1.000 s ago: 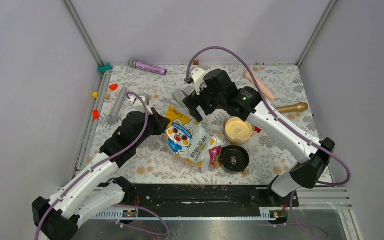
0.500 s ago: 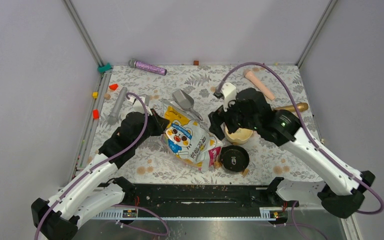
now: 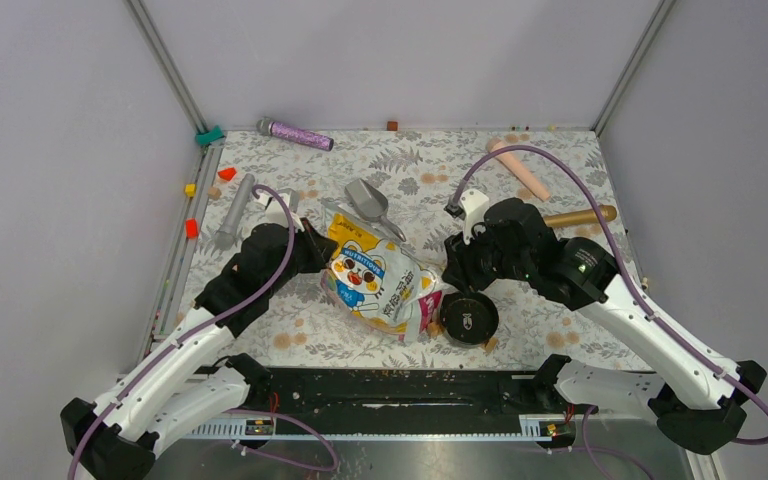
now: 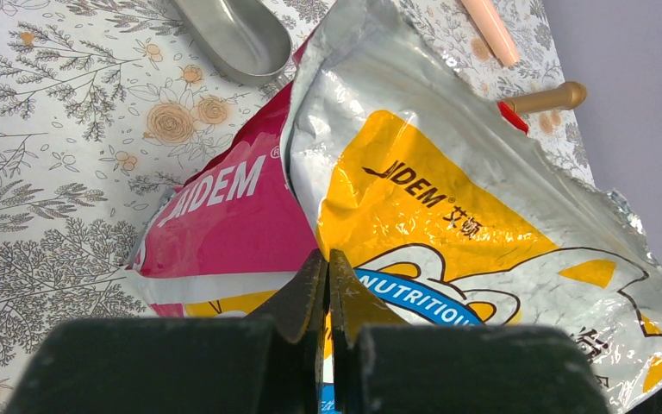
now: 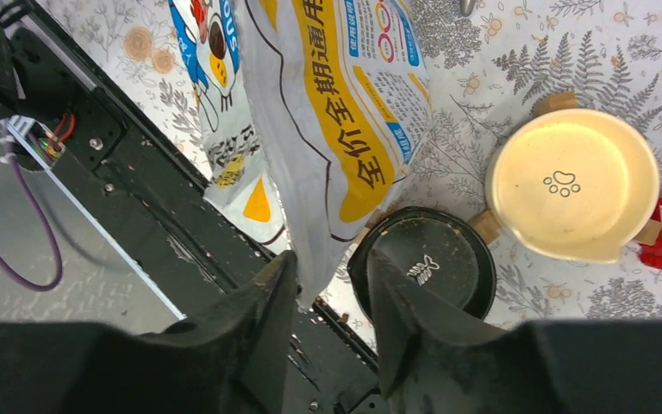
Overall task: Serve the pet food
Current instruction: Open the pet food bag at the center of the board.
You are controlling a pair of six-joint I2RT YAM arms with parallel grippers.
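Firmly, my left gripper (image 4: 326,263) is clamped on the food bag (image 4: 414,198) at lower centre. My right gripper (image 5: 332,267) stands half apart, straddling the bag's edge.

The food bag (image 3: 375,285) is yellow, magenta and silver (blue lettering). The table cover (image 3: 410,165) is white with grey ferns and tan roses; the cream bowl (image 5: 573,185) bears a brown paw print, the black bowl (image 5: 431,267) a pale fishbone.
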